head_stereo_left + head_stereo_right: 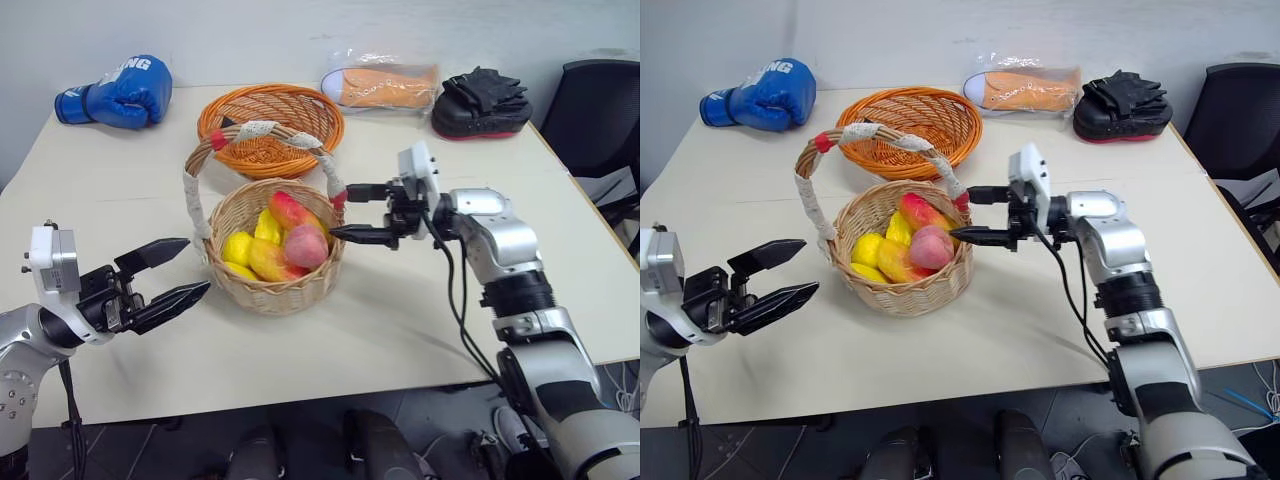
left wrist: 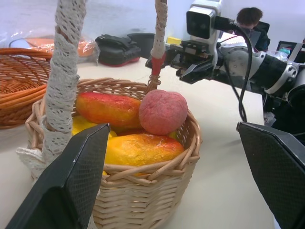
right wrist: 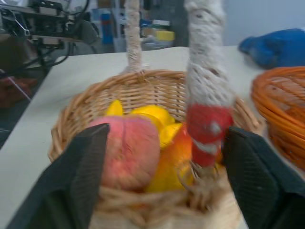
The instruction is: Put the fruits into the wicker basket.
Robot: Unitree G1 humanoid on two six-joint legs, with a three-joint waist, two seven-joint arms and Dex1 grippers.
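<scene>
The wicker basket (image 1: pixel 262 296) stands mid-table, its white-wrapped handle (image 1: pixel 255 129) arching over it. Inside lie the fruits: a pink peach (image 1: pixel 306 245), two red-orange mangoes (image 1: pixel 288 208) (image 1: pixel 270 262) and yellow pieces (image 1: pixel 237 246). My right gripper (image 1: pixel 345 212) reaches in level from the right at the basket's rim. It is open, and the handle's red end (image 3: pixel 208 131) stands between its fingers with a gap showing. My left gripper (image 1: pixel 197 266) hovers open and empty just left of the basket, pointing at it.
Behind the basket sits a shallow orange woven bowl (image 1: pixel 270 125). A blue boxing glove (image 1: pixel 120 93), a bagged orange shoe (image 1: pixel 380 85) and a black pad (image 1: pixel 480 103) line the far edge. An office chair (image 1: pixel 600 110) stands at the right.
</scene>
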